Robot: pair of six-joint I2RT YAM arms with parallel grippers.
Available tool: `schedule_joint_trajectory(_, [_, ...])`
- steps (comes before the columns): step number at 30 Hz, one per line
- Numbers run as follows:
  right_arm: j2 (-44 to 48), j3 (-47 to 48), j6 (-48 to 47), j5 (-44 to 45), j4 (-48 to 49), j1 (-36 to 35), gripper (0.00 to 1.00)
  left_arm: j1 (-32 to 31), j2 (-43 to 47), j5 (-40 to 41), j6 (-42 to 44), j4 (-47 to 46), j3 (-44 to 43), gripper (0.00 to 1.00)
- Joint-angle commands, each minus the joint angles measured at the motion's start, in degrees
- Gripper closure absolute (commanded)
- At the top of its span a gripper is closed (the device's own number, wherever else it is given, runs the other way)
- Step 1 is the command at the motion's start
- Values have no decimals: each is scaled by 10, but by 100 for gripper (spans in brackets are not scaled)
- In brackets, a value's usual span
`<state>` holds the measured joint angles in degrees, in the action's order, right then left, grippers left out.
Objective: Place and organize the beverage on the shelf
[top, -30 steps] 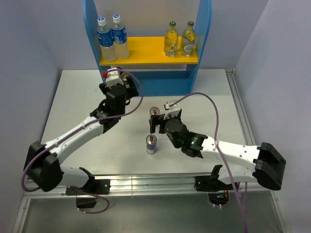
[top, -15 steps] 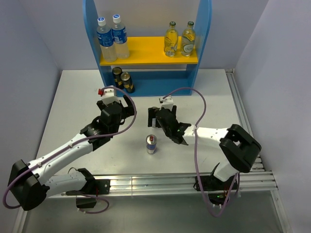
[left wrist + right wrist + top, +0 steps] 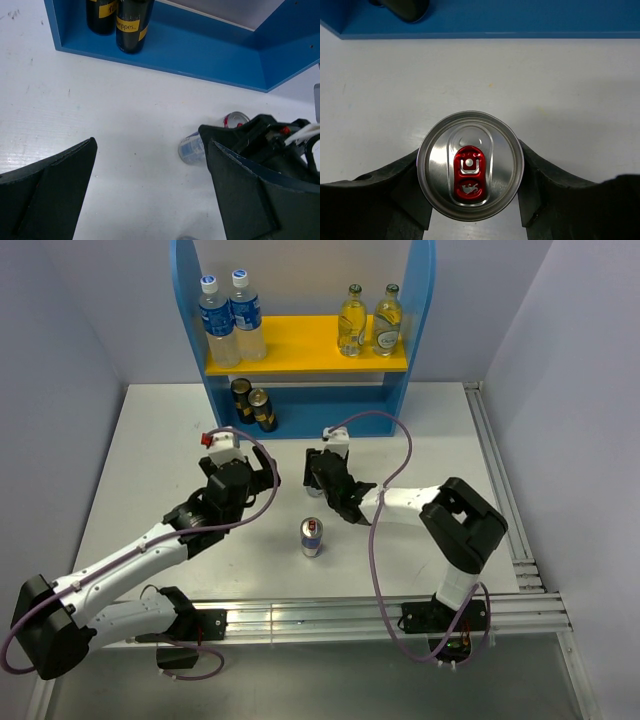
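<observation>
Right wrist view: the right gripper [image 3: 470, 170] is clamped on both sides of a silver can [image 3: 470, 176]. The left gripper [image 3: 150, 187] gapes wide and empty, with dark cans [image 3: 132, 25] ahead of it.

You get bright, even light from above: the white desk [image 3: 150, 460] reads clean, and the shadows on it are soft and faint. Your top view is sharp from edge to edge. On the right wrist view the can [image 3: 470, 172] lid is crisp with a mild sheen (nothing blown out), but the right hand [image 3: 470, 165] flanking it is murky black. The left hand [image 3: 150, 145] looms blurred, its detail lost
</observation>
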<state>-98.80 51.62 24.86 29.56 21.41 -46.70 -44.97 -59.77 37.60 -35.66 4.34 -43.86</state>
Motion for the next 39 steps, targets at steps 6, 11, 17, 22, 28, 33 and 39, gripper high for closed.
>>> schedule_joint_trajectory(6, [29, 38, -10, 76, 7, 43, 100, -28, 35, 18, -27, 8, 22, 1])
schedule_joint_trajectory(11, [28, 86, -38, 95, -5, 91, 100, -42, 43, 21, -34, 15, 29, 1])
schedule_joint_trajectory(17, [-26, 150, -70, 76, 14, 160, 100, -55, 52, 19, -41, 16, 39, 1])
schedule_joint_trajectory(22, [-91, 238, -70, 43, -13, 215, 100, -61, 52, 22, -46, 19, 48, 1])
schedule_joint_trajectory(28, [-157, 313, -64, 25, -44, 260, 100, -75, 54, 12, -44, -1, 67, 1])
schedule_joint_trajectory(33, [-190, 345, -63, 15, -62, 274, 100, -94, 48, 7, -35, 6, 55, 1])
schedule_joint_trajectory(39, [-192, 350, -58, 14, -80, 275, 65, -108, 40, 11, -34, 6, 41, 1])
